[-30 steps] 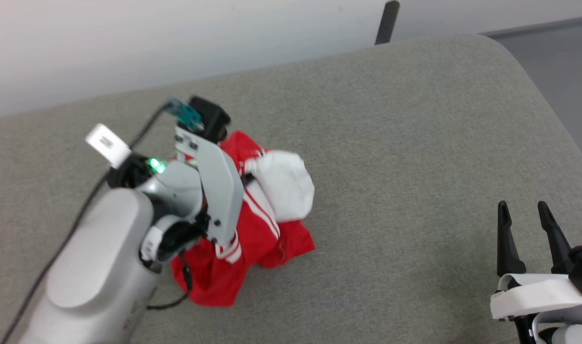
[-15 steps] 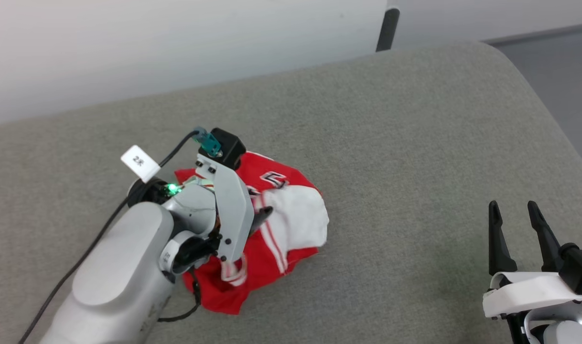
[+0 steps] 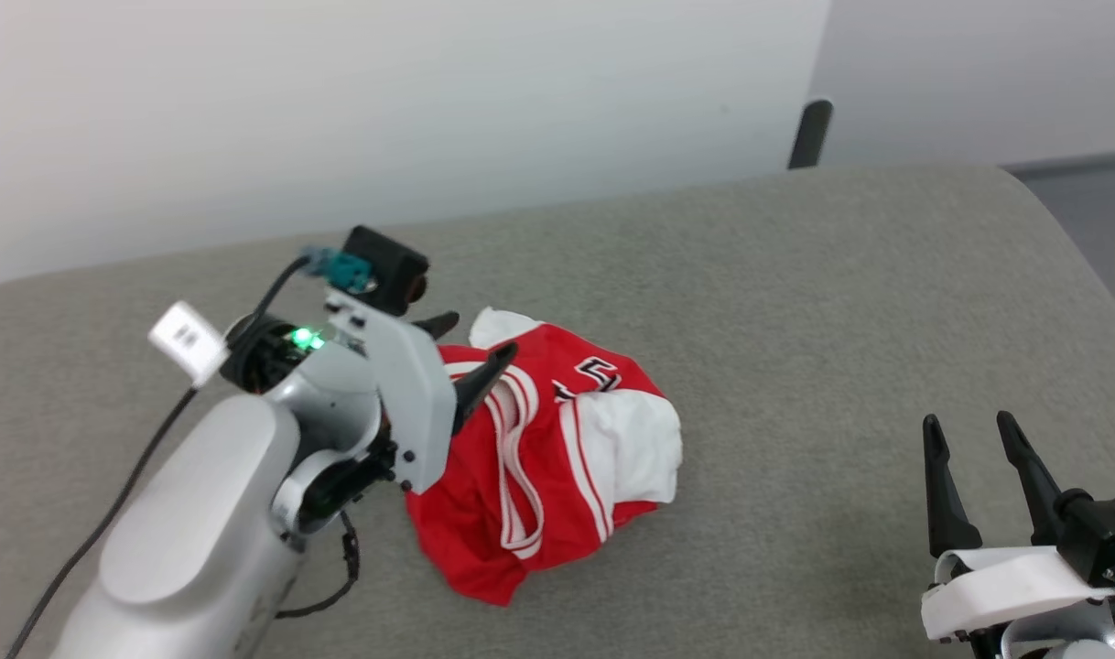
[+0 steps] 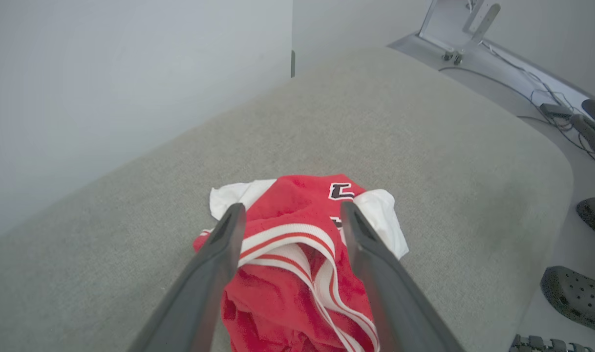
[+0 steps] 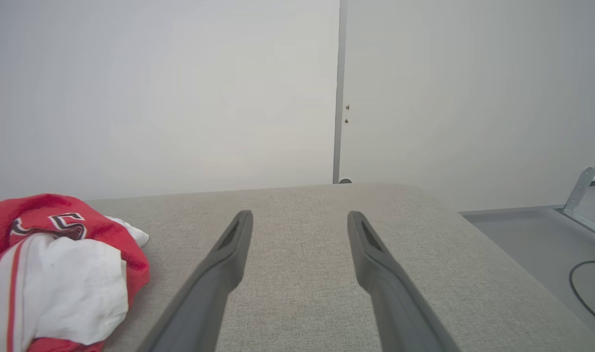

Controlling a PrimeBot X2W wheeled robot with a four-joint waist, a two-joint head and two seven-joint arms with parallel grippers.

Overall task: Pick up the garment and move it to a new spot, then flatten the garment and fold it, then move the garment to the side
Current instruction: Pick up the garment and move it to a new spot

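The garment (image 3: 557, 458) lies crumpled at centre-left of the head view on the grey padded surface (image 3: 795, 302). The surface's rounded edge curves down the right side, with wide bare fabric between heap and edge. The left gripper (image 3: 481, 334), fingers spread and pinching nothing, points over the garment's upper left edge. The right gripper (image 3: 968, 419) stands at lower right, fingers apart, empty, well apart from the garment.
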